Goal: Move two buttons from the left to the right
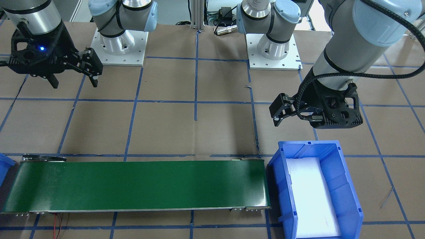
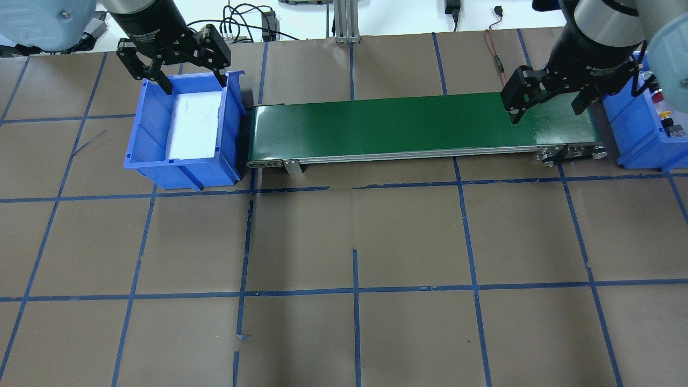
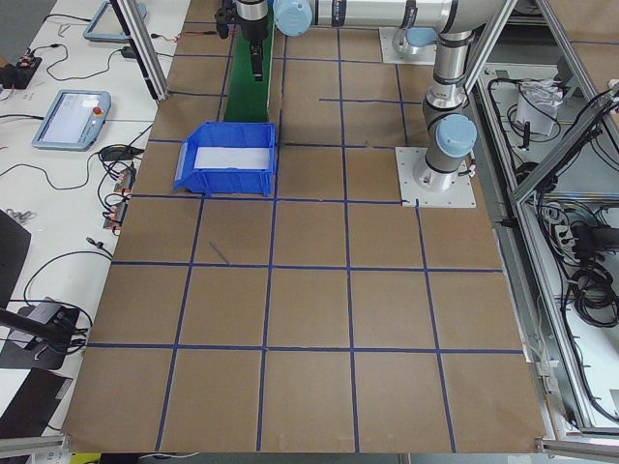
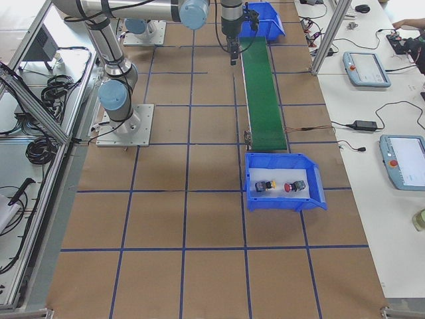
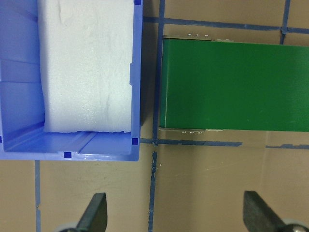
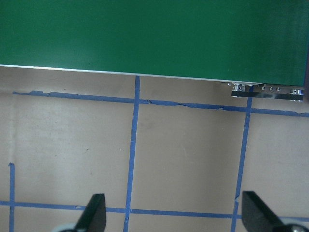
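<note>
The yellow-capped button (image 4: 269,186) and the red-capped button (image 4: 289,188) lie in the blue bin (image 4: 252,179) at the belt's right end. They also show at the overhead view's right edge, red (image 2: 657,97) and yellow (image 2: 665,114). My left gripper (image 2: 192,85) is open and empty, hovering by the left blue bin (image 2: 145,129), which holds only white foam; it also shows in the front view (image 1: 278,114) and the left wrist view (image 5: 176,215). My right gripper (image 2: 547,114) is open and empty above the table beside the belt's right end, also in the front view (image 1: 75,83) and the right wrist view (image 6: 176,212).
A green conveyor belt (image 2: 403,126) runs between the two bins, with nothing on it. The brown table (image 2: 355,242) carries a grid of blue tape. The arm bases (image 1: 119,49) stand on white plates behind the belt.
</note>
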Motion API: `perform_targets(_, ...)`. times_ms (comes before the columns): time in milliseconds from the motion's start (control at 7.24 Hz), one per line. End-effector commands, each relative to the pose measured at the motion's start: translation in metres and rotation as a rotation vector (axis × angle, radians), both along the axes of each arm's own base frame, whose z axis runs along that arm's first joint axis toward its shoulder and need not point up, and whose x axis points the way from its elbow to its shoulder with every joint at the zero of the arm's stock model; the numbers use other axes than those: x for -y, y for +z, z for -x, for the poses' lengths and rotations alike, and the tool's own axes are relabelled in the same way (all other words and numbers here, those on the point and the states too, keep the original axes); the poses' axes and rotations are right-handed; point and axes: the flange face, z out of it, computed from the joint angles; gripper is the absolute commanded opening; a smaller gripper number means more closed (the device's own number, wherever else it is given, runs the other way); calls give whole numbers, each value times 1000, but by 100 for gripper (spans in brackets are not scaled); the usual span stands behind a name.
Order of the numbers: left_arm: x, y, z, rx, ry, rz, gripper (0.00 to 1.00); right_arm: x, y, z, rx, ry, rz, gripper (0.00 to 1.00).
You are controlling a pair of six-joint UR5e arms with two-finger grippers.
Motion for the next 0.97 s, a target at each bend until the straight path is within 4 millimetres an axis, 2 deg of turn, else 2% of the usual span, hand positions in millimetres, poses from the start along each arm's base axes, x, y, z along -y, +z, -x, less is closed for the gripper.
perform_targets(0, 0, 0, 0, 0, 0, 0, 100, -12, 2, -3, -13, 6, -39, 100)
perform_targets(414, 0, 0, 0, 0, 0, 0, 100, -8, 1, -3, -18, 9, -39, 100)
perform_targets(828, 0, 0, 0, -1, -2, 1, 100, 11, 0, -2, -14, 11, -47, 100)
